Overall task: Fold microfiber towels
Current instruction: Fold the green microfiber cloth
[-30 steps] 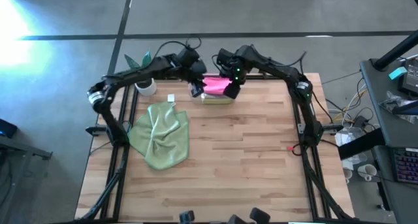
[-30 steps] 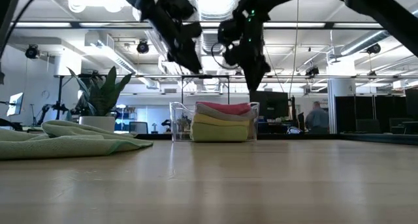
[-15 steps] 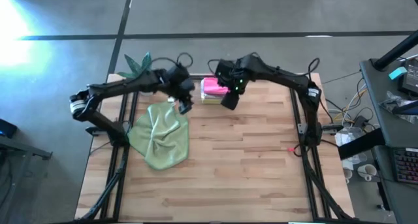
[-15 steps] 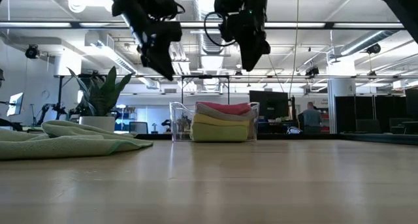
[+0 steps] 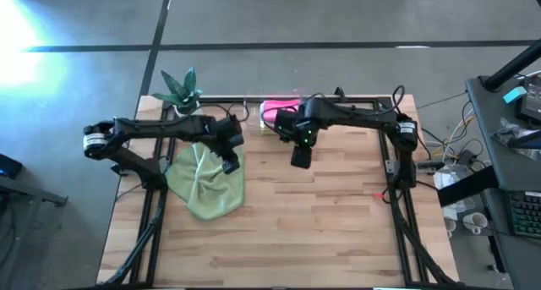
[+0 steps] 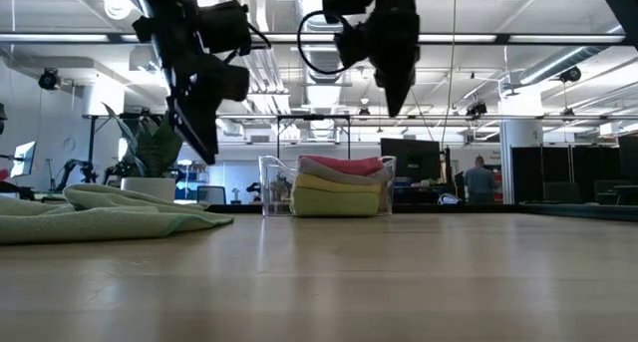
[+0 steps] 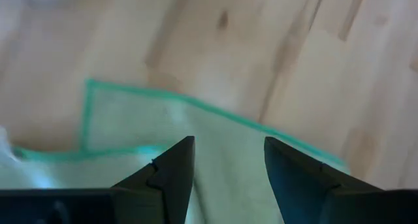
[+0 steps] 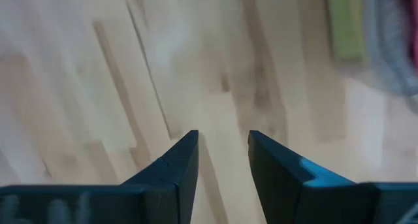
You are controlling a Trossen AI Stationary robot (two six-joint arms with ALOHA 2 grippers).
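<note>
A sage green towel (image 5: 207, 182) lies crumpled on the table's left half, resting on the wood (image 6: 100, 210). My left gripper (image 5: 228, 165) hangs open just above its far right corner, whose teal-edged hem (image 7: 163, 113) shows past the fingers (image 7: 228, 145); nothing is between them. My right gripper (image 5: 300, 159) stands open over bare wood near the table's middle, high above it (image 6: 392, 98), with nothing between its fingers (image 8: 223, 138). A pink, a grey and a yellow towel lie stacked in a clear bin (image 5: 277, 117) at the far edge (image 6: 329, 187).
A potted plant (image 5: 179, 87) stands at the far left corner (image 6: 150, 153). Black frame rails run along the table's left and right sides (image 5: 397, 180). Bare wood (image 5: 321, 231) fills the near and right parts of the table.
Both grippers have left the bin at the far edge. My left gripper has gone toward the near and left edges and down, ending over the green towel's far right corner. My right gripper has moved toward the near edge at about the same height. The towels have not moved.
</note>
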